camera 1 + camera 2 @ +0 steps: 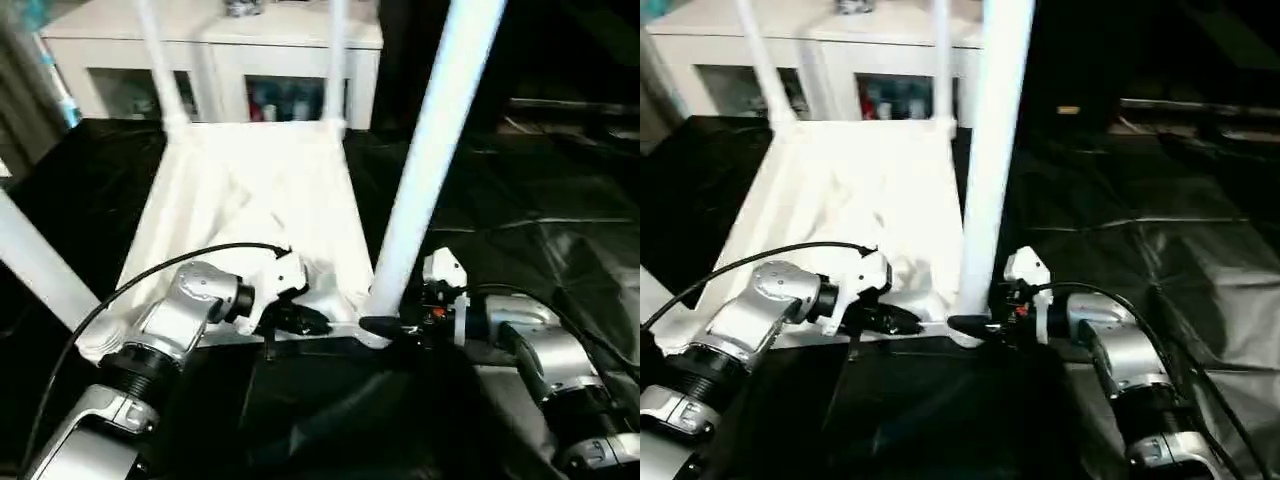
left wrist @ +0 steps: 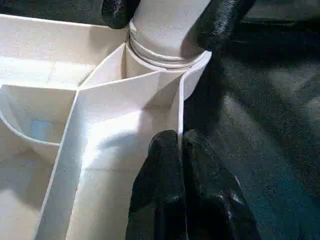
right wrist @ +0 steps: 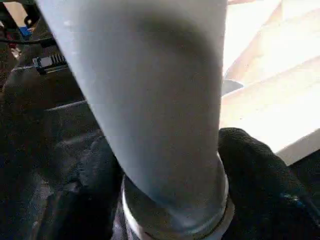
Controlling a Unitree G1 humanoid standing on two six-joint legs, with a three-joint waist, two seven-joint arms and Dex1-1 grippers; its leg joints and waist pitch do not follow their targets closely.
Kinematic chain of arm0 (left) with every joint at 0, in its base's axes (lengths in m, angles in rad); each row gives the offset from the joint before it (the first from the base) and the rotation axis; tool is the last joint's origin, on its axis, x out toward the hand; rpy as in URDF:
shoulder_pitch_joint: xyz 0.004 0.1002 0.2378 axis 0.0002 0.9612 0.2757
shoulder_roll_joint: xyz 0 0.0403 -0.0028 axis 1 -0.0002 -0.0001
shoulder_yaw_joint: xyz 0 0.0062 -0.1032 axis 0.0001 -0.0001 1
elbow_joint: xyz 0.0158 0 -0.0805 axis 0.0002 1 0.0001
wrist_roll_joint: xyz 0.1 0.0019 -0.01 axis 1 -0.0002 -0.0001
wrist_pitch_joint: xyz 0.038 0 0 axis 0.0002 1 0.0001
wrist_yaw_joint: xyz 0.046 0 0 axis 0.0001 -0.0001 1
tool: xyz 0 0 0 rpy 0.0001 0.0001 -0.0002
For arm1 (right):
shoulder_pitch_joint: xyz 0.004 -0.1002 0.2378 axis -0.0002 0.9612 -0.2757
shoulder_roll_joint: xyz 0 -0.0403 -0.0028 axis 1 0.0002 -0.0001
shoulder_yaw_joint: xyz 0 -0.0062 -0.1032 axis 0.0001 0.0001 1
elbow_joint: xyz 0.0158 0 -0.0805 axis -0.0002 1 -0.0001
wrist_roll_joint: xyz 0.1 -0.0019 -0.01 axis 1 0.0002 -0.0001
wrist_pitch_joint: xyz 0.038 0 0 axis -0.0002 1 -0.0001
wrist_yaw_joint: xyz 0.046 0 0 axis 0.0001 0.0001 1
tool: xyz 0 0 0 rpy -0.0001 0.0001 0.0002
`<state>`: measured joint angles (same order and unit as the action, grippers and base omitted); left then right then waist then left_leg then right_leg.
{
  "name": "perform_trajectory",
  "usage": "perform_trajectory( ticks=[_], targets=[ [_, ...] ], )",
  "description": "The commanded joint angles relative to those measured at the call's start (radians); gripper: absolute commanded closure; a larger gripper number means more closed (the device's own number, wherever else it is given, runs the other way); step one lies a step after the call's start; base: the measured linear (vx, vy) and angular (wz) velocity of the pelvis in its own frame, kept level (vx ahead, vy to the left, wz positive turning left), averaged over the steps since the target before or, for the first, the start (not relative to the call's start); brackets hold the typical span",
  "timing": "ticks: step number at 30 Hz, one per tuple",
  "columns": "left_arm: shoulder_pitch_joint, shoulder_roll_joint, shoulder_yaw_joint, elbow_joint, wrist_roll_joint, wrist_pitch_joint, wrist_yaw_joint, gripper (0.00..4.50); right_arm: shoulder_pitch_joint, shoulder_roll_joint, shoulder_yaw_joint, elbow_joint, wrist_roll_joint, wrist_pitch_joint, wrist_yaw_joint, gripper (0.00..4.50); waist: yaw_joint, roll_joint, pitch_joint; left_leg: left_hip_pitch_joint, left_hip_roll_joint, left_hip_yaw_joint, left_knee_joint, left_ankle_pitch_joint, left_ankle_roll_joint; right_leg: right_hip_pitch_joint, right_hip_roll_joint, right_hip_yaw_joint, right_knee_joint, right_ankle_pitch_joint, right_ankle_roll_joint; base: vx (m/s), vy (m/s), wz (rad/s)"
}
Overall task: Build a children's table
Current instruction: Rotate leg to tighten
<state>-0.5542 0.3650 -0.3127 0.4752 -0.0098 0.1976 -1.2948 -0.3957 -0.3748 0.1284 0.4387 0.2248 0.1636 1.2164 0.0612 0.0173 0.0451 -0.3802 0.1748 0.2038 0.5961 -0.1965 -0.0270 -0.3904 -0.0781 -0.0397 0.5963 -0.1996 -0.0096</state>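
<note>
Right end effector [image 1: 385,326] clamps the upright leg [image 1: 430,150] at its socket on the upturned tabletop's [image 1: 250,190] near corner, while left end effector [image 1: 300,320], fingers together, presses the adjoining rim.

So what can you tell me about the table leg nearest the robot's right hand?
The leg is a long, round, smooth white plastic tube that stands nearly upright with a slight tilt. Its base sits in the near right corner socket of the upside-down table top, with a ringed collar at the joint. The right hand grips it just above the socket, a black finger on each side. The left hand is shut on the top's edge wall beside it.
</note>
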Motion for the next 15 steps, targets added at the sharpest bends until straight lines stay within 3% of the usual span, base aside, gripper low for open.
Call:
perform_trajectory(
  ticks=[1,10,13,15],
  targets=[
    [0.006,-0.003,-0.015,-0.027,-0.012,0.001,-0.002,4.5,-0.013,0.002,0.025,0.0,0.009,-0.006,0.041,1.74,0.0,-0.01,-0.061,0.025,0.065,-0.023,-0.069,-0.111,0.08,0.039,-0.07,0.036,-0.047,-0.032,-0.286,0.0,0.0,0.0],
    [0.0,-0.03,-0.005,0.004,0.017,0.018,0.09,4.5,0.016,0.023,0.018,-0.034,0.033,0.062,0.009,2.05,0.003,-0.01,-0.062,0.024,0.066,-0.022,-0.066,-0.09,0.099,0.037,-0.07,0.034,-0.045,-0.024,-0.285,0.0,0.0,0.0],
    [-0.025,-0.086,0.013,0.047,0.041,0.032,0.213,4.5,0.026,0.085,-0.004,0.0,-0.014,0.052,-0.166,2.06,-0.003,-0.015,-0.054,0.026,0.065,-0.025,-0.072,-0.157,0.065,0.033,-0.073,0.036,-0.059,-0.136,-0.266,0.0,0.0,0.0],
    [-0.045,-0.138,0.016,0.077,0.064,0.045,0.31,4.5,0.033,0.16,-0.033,0.034,-0.043,0.049,-0.34,2.07,-0.013,-0.015,-0.048,0.029,0.063,-0.03,-0.08,-0.233,0.016,0.029,-0.076,0.038,-0.073,-0.283,-0.227,0.0,0.0,0.0]
  ],
)
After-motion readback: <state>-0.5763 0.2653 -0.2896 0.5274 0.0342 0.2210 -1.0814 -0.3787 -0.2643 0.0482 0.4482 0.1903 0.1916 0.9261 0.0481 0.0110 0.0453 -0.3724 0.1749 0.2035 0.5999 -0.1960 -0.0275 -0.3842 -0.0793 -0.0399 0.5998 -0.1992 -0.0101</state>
